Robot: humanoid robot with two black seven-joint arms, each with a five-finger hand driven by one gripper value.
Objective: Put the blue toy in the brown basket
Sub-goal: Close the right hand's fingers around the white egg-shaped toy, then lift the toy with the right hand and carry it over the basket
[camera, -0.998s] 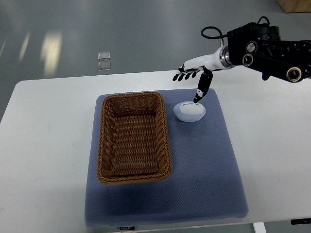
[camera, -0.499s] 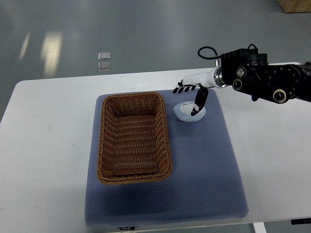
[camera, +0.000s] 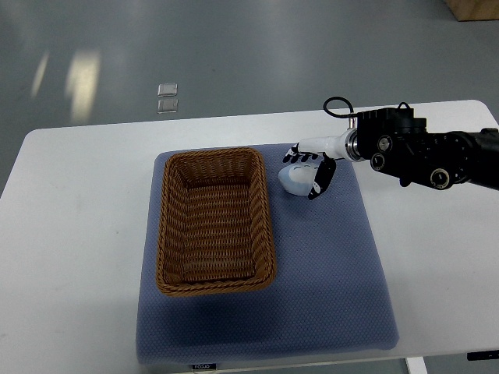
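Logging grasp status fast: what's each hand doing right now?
Left: not in view.
Right hand: fingers curled around the blue toy on the mat, beside the brown basket; whether the grip is firm cannot be told.

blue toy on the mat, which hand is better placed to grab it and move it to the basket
Right. The robot's right hand is already over the pale blue rounded toy, fingers curling around it, with the brown woven wicker basket just beside it on the blue-grey mat. No left arm is in view.
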